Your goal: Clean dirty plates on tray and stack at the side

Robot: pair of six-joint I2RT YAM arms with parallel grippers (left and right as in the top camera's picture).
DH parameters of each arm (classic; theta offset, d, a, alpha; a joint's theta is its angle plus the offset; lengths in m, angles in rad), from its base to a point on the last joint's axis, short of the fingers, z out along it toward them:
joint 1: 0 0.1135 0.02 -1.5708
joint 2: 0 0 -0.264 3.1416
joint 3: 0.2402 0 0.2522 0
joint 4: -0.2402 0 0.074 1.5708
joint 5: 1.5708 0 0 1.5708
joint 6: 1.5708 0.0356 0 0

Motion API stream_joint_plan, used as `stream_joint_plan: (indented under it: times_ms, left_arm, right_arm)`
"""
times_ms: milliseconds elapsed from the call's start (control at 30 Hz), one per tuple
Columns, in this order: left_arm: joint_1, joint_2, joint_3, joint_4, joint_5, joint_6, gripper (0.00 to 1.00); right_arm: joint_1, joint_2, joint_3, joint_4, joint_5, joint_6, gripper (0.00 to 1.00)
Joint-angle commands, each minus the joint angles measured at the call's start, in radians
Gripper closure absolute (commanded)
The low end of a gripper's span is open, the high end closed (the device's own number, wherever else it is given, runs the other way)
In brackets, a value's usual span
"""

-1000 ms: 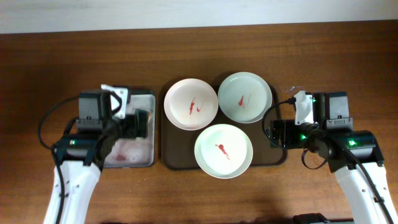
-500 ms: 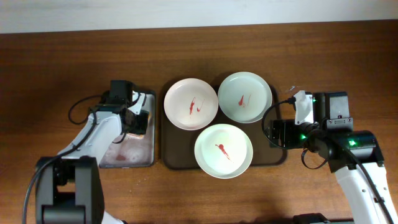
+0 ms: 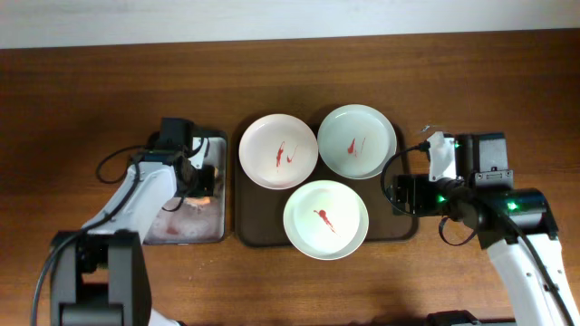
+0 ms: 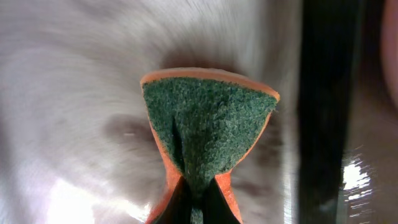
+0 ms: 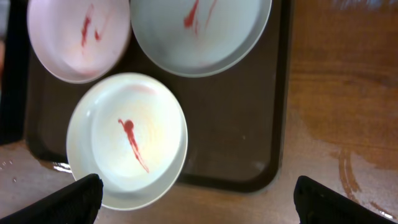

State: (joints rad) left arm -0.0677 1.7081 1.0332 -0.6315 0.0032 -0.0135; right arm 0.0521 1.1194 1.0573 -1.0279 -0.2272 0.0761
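Since the plates [image 3: 278, 151] look stiff, glazed and breakable, each is probably best gripped by its rim. All three lie smeared on the tray [image 5: 249, 124], just right of the left gripper [image 4: 198, 208], which is clamped on a soft sponge [image 4: 205, 124]; the right gripper [image 5: 208, 202], jaws apart, hovers beside them.

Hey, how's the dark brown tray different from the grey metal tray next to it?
The brown tray is larger than the grey tray. The brown tray is dark and dull; the grey tray is pale and shiny. The brown tray carries three sauce-smeared plates; the grey tray carries none, and the left gripper holds a sponge over it. Both are rectangular with rounded corners and lie side by side.
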Motion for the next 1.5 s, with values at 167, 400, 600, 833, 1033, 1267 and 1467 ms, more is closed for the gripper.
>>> stream_joint_plan:
  times_ms: [167, 400, 600, 833, 1033, 1267, 1467]
  left_arm:
    - [0.005, -0.031, -0.043, -0.015, -0.016, -0.255, 1.00]
    - [0.005, -0.031, -0.097, 0.013, 0.006, -0.255, 1.00]
    - [0.005, -0.075, -0.089, 0.008, 0.008, -0.255, 1.00]
    - [0.005, -0.245, -0.089, -0.032, 0.008, -0.255, 1.00]
    - [0.005, -0.256, -0.089, -0.043, 0.008, -0.255, 1.00]
    - [0.005, -0.256, -0.089, -0.051, 0.008, -0.255, 1.00]
    - [0.005, -0.256, -0.089, -0.055, 0.008, -0.255, 1.00]
  right_arm:
    - [0.001, 0.211, 0.016, -0.057, -0.069, -0.057, 0.04]
    - [0.001, 0.488, 0.016, -0.027, -0.137, -0.069, 0.53]
    - [0.082, 0.611, 0.016, 0.049, -0.162, -0.068, 0.61]
    - [0.139, 0.661, 0.013, 0.196, -0.106, 0.018, 0.79]
    - [0.180, 0.661, 0.013, 0.195, -0.104, 0.022, 0.87]
    - [0.183, 0.662, -0.026, 0.212, -0.076, 0.076, 0.90]
    - [0.183, 0.662, -0.032, 0.213, -0.076, 0.077, 0.96]
